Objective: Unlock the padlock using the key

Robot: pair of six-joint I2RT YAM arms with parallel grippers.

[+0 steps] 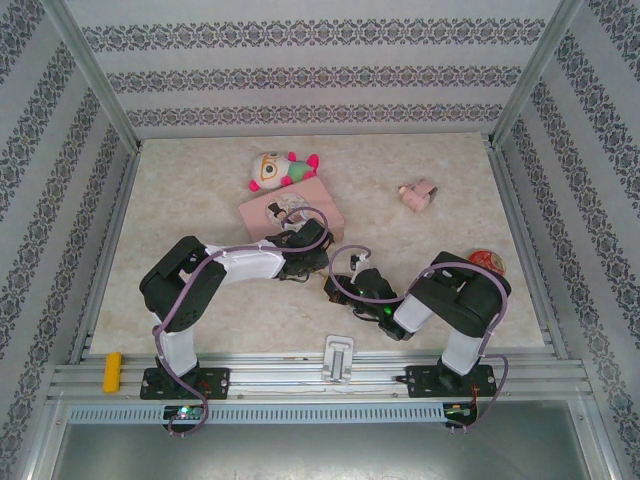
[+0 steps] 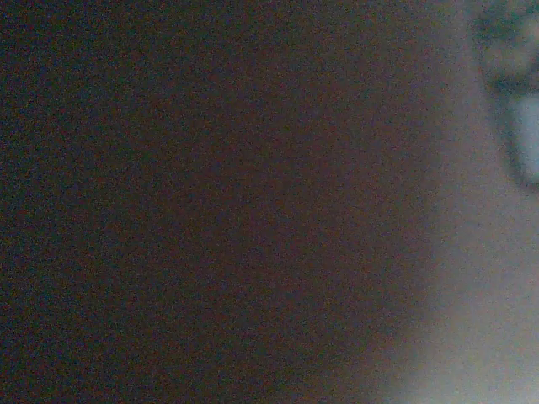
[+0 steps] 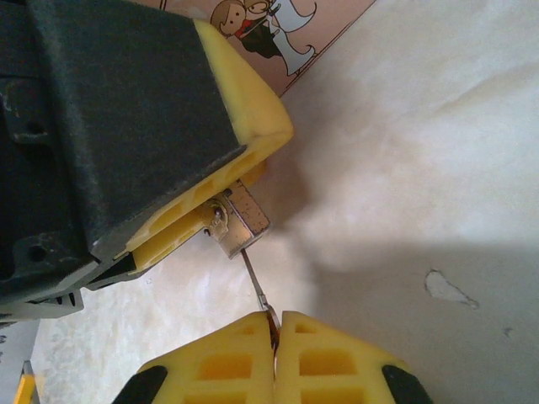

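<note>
The small brass padlock (image 3: 242, 220) hangs just above the table, pinched between the yellow fingers (image 3: 246, 118) of my left gripper (image 1: 312, 262), which is shut on it. My right gripper (image 3: 276, 332) is shut on the head of the thin silver key (image 3: 257, 286). The key's blade reaches up to the padlock's bottom face and its tip sits at the keyhole. In the top view my right gripper (image 1: 338, 286) sits close to the left one, at the table's middle. The left wrist view is dark and blurred.
The pink tin box (image 1: 290, 212) lies just behind the grippers, with a plush toy (image 1: 280, 170) beyond it. A small pink object (image 1: 417, 194) sits at the back right and a round tin (image 1: 488, 262) at the right. A yellow block (image 1: 113, 370) rests on the front rail.
</note>
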